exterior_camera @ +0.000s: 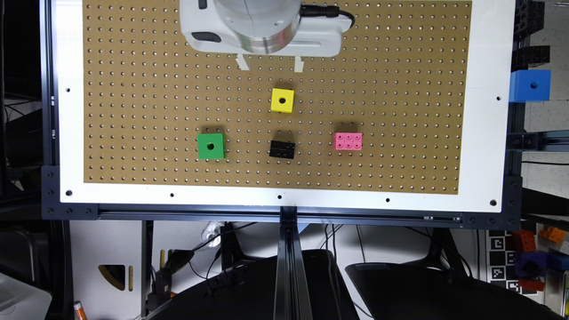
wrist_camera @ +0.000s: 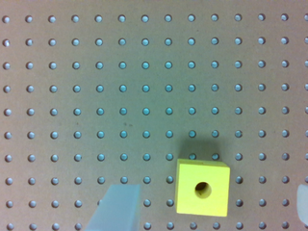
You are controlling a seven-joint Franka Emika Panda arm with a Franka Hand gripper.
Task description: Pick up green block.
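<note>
The green block (exterior_camera: pixel 211 146) is a bright green cube with a round hole in its top. It rests on the brown pegboard (exterior_camera: pixel 133 89), toward the exterior view's left and near the front edge. My gripper (exterior_camera: pixel 271 63) hangs above the back of the board, well away from the green block and off to its right. It is open: in the wrist view the two pale fingers (wrist_camera: pixel 115 209) stand wide apart and hold nothing.
A yellow cube (exterior_camera: pixel 282 100) (wrist_camera: pixel 202 187) with a hole lies just in front of the gripper. A black brick (exterior_camera: pixel 282 149) and a pink brick (exterior_camera: pixel 347 141) lie to the green block's right. A blue cube (exterior_camera: pixel 531 85) is mounted beyond the board's right edge.
</note>
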